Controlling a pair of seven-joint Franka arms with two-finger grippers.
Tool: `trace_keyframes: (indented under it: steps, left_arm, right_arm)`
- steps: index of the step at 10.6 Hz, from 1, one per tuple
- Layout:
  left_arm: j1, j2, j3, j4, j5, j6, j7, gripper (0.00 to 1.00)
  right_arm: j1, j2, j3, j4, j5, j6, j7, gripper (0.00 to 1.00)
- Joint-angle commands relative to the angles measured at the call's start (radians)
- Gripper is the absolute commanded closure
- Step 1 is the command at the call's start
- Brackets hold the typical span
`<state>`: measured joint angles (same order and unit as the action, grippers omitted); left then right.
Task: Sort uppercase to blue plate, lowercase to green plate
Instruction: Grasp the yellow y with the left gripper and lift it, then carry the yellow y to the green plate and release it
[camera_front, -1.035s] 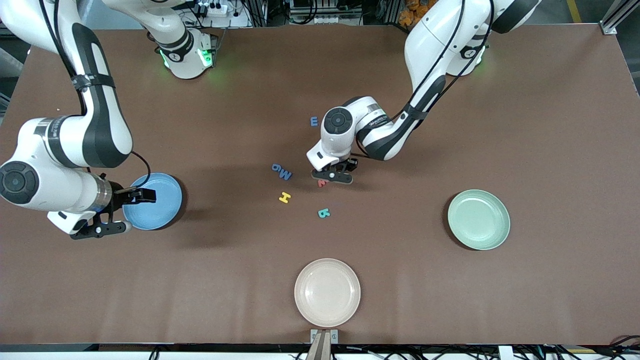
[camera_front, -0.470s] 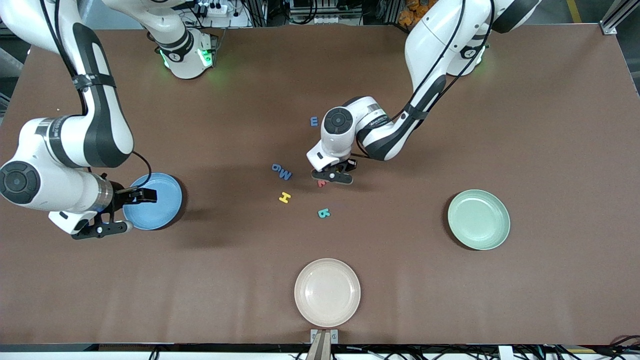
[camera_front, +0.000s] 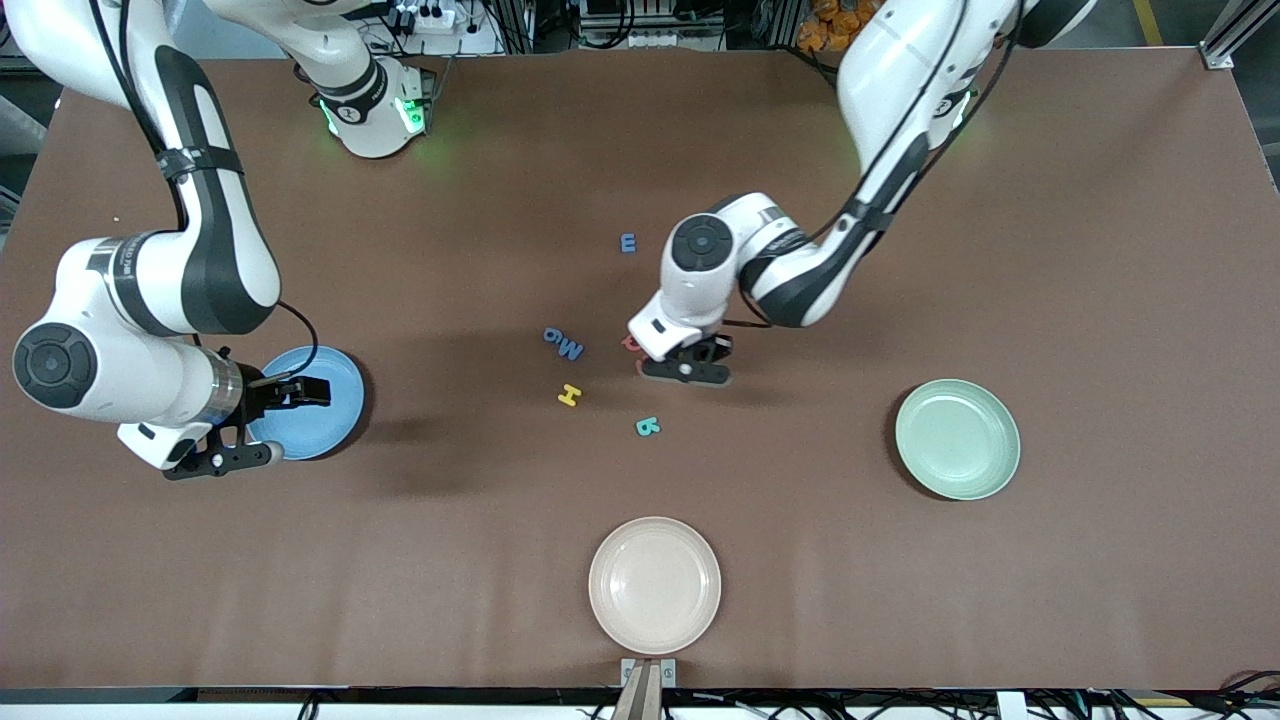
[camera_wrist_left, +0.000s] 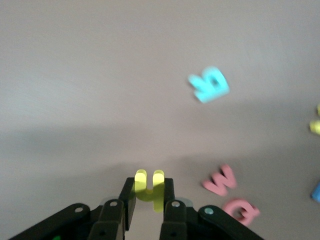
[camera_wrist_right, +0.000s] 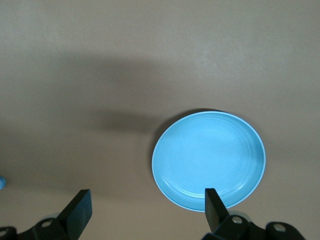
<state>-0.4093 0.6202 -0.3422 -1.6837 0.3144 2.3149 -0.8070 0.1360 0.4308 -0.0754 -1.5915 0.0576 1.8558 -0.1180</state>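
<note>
I read positions as a clock dial laid on the front view, centred on the table (camera_front: 1100, 250). The blue plate (camera_front: 325, 415) sits at 9 o'clock, the green plate (camera_front: 957, 439) at 3 o'clock, and a cream plate (camera_front: 654, 585) at 6 o'clock near the table edge. All three plates are empty and well apart from one another. Bare tabletop runs from the central letter cluster out to each plate, so both lanes are unobstructed. Close to the centre, the blue m (camera_front: 628, 242) lies at 12 o'clock and the teal R (camera_front: 648, 427) at 6 o'clock. The yellow H (camera_front: 569, 395) lies at 8 o'clock, with the blue M (camera_front: 571, 349) and blue g (camera_front: 551, 336) side by side at 10 o'clock. The left gripper (camera_front: 688, 368) is at the centre of the dial, its fingers (camera_wrist_left: 169, 192) closed on the yellow h (camera_wrist_left: 149, 187), which stands upright between them. The red w (camera_wrist_left: 220, 180) and red Q (camera_wrist_left: 241, 210) lie flat on the table just beside that gripper, apart from it. The right gripper (camera_front: 262, 425) waits over the blue plate's 9 o'clock rim, fingers (camera_wrist_right: 214, 206) spread wide and holding nothing.
</note>
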Motion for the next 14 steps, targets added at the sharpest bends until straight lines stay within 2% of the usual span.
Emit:
trace_keyframes:
  steps: [1,3,6,8,10,11,12,13,14]
  left_arm:
    - [0.122,-0.123,-0.011,-0.033,0.017,-0.101,0.107,1.0]
    - [0.241,-0.157,-0.009,-0.034,-0.033,-0.132,0.315,1.0]
    - [0.447,-0.154,-0.001,-0.051,-0.04,-0.17,0.644,1.0]
    - [0.519,-0.122,0.008,-0.054,-0.044,-0.167,0.712,1.0]
    - [0.526,-0.076,0.055,-0.051,-0.044,-0.146,0.743,1.0]
    - [0.526,-0.057,0.075,-0.048,-0.037,-0.129,0.743,0.95]
    - [0.526,-0.051,0.084,-0.047,-0.031,-0.117,0.746,0.57]
    - [0.526,-0.054,0.095,-0.047,-0.034,-0.117,0.747,0.01]
    - [0.526,-0.062,0.098,-0.045,-0.038,-0.117,0.747,0.0]
  right_arm:
    - [0.028,0.009,-0.003,0.015,0.011,0.005,0.014,0.0]
    - [0.086,0.009,-0.003,0.013,0.011,0.023,0.014,0.0]
    - [0.221,0.028,-0.003,0.018,0.01,0.06,-0.012,0.0]
    - [0.339,0.049,-0.001,0.022,0.011,0.121,-0.017,0.0]
    - [0.428,0.103,-0.001,0.033,0.011,0.204,-0.028,0.0]
    - [0.494,0.141,0.0,0.033,0.01,0.258,-0.037,0.0]
    - [0.534,0.17,0.0,0.033,0.005,0.299,-0.042,0.0]
    - [0.556,0.202,0.0,0.042,0.007,0.313,-0.076,0.0]
    - [0.568,0.227,0.002,0.056,0.011,0.316,-0.125,0.0]
